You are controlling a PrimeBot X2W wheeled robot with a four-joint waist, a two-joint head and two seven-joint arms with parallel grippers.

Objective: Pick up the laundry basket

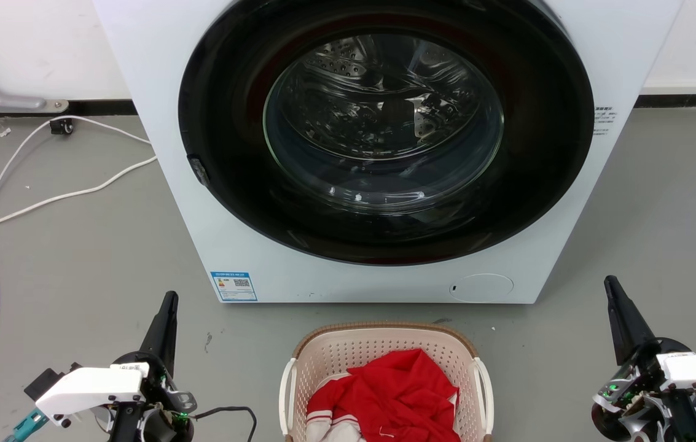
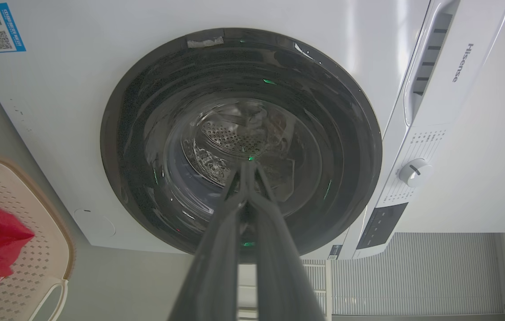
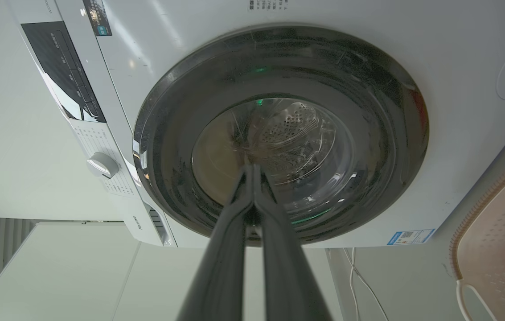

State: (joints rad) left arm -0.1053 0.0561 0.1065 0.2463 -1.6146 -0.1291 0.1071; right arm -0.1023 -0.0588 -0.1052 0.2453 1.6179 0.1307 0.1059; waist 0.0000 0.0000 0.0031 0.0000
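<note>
The cream-beige laundry basket point(image 1: 348, 353) with perforated walls, a brown rim and white side handles stands on the floor at the bottom centre, just before the washer. Red and white clothing point(image 1: 387, 396) lies inside it. My left gripper point(image 1: 169, 299) is at the lower left, well apart from the basket, fingers together and holding nothing. My right gripper point(image 1: 610, 282) is at the lower right, equally apart, fingers together and empty. The basket's edge point(image 2: 20, 258) shows at the left of the left wrist view and its edge point(image 3: 497, 240) at the right of the right wrist view. Both wrist views show the fingertips point(image 2: 247, 166) point(image 3: 251, 168) touching.
A white front-loading washer point(image 1: 163, 153) with its round dark glass door point(image 1: 384, 129) shut stands directly behind the basket. White cables point(image 1: 46, 199) trail over the grey floor at the left. A wall runs behind.
</note>
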